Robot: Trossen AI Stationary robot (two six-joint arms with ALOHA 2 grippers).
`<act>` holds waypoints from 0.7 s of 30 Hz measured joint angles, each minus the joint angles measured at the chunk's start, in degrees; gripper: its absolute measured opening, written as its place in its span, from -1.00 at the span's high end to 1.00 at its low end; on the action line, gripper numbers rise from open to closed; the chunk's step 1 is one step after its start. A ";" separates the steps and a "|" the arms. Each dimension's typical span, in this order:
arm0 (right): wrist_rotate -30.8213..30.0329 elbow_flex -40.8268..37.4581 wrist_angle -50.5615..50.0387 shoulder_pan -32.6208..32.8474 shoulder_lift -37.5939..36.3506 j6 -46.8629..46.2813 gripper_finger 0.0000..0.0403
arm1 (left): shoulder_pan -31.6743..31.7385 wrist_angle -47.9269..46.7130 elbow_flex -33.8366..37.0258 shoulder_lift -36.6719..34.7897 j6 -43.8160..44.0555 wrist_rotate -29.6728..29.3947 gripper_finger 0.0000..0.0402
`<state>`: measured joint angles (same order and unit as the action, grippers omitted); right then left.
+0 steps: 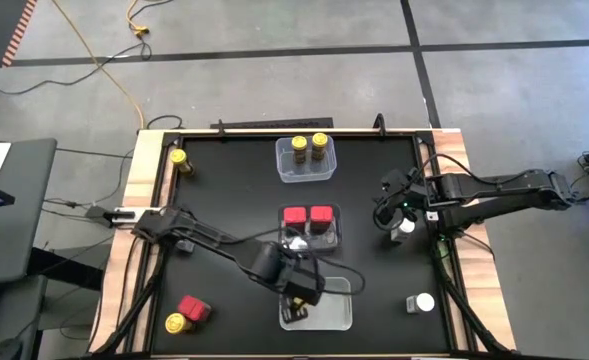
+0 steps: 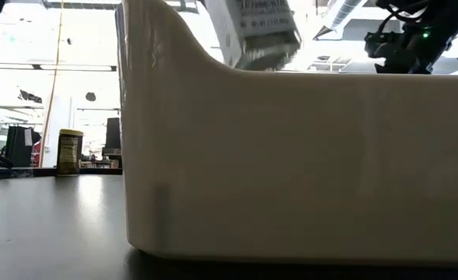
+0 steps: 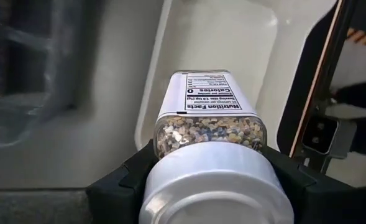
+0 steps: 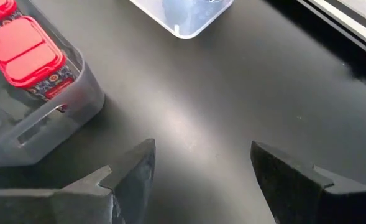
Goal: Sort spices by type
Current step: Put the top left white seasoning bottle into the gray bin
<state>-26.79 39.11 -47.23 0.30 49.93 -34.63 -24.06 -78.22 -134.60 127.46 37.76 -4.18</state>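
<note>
My left gripper (image 1: 296,290) hangs over the near white tub (image 1: 346,320) and is shut on a white-capped spice jar (image 3: 207,106) with a printed label. In the low view the jar (image 2: 256,31) shows above the tub's wall (image 2: 291,155). My right gripper (image 1: 392,208) waits open at the table's right, with bare black table between its fingers (image 4: 201,168). Next to it stands a white-capped jar (image 1: 402,228). Two red tins (image 1: 309,216) sit in the middle tub and two yellow-capped jars (image 1: 309,148) in the far tub. My left gripper pinches the jar between its two fingers on opposite sides of its body, just below the white cap (image 3: 158,140). The fingers come from above, slanting steeply down. The jar hangs cap-up below them, lifted clear above the tub's floor.
Loose on the table stand a yellow-capped jar (image 1: 179,160) at the far left, a red tin (image 1: 192,308) and a yellow-capped jar (image 1: 176,322) at the near left, and a white-capped jar (image 1: 421,302) at the near right. A raised wooden rim (image 1: 139,180) borders the black table.
</note>
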 joint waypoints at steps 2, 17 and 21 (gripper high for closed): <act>0.00 0.00 -0.75 0.00 0.00 0.02 -0.44 | -0.32 0.12 -0.21 1.25 0.03 1.29 0.04; 0.04 0.00 -1.26 0.00 0.00 0.13 -0.44 | -0.31 -1.42 -0.29 7.49 -5.28 4.61 0.04; 0.04 0.00 -1.23 0.00 0.00 0.11 -0.44 | 0.34 -2.86 -0.29 7.76 -8.37 4.44 0.04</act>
<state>-26.74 39.11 -48.47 0.29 49.93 -34.52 -23.72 -81.08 -134.89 135.22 29.38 0.25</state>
